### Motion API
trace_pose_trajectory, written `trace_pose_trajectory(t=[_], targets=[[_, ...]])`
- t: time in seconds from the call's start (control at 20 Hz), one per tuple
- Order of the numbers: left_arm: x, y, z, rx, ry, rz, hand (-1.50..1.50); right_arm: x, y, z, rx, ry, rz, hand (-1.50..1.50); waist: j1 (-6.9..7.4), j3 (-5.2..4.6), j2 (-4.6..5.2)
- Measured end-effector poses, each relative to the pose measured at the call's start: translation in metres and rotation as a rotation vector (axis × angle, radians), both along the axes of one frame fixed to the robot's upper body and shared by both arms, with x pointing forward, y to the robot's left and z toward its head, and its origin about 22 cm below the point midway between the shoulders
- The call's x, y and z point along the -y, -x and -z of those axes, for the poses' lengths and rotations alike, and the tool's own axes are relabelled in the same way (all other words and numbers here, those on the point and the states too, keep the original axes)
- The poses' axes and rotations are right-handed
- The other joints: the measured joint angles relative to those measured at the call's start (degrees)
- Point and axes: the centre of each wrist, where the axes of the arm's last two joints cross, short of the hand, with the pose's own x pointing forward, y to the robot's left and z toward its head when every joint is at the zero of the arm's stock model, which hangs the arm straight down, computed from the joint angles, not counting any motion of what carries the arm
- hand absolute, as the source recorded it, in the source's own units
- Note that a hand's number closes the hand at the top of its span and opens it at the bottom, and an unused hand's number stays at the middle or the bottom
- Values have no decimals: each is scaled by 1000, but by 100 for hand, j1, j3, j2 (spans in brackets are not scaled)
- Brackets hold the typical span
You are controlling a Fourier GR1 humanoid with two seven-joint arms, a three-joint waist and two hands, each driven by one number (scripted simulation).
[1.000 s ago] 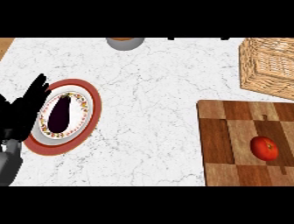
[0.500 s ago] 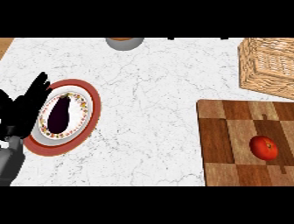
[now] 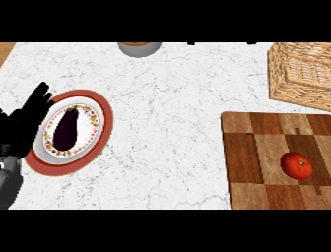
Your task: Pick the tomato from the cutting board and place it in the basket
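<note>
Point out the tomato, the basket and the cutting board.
tomato (image 3: 296,165), head view, middle of its skin
basket (image 3: 303,94), head view, woven near wall
cutting board (image 3: 259,191), head view, bare wood at left

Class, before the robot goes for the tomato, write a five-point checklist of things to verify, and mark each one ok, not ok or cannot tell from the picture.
1. Tomato lies on the cutting board: ok.
2. Nothing rests on or against the tomato: ok.
3. Basket stands on the counter beyond the board: ok. Room inside it: cannot tell, as only part of it shows.
4. Right hand in view and ready to reach: not ok, it does not show.
5. Left hand is open, far from the tomato, at the left edge of the plate: ok.
</note>
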Motion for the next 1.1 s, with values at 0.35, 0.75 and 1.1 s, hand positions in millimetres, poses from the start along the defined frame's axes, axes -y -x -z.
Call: trace_pose_trajectory(t=[0.35, 0.75, 1.1], targets=[[2, 3, -2, 1, 4, 9, 0, -20, 2, 74, 31, -50, 23, -150, 42, -1, 9], [3, -3, 1, -2, 1, 11, 0, -56, -16, 143, 79, -164, 17, -150, 62, -3, 16], [0, -2, 2, -6, 0, 17, 0, -75, -27, 178, 28, -120, 1, -150, 67, -5, 14]])
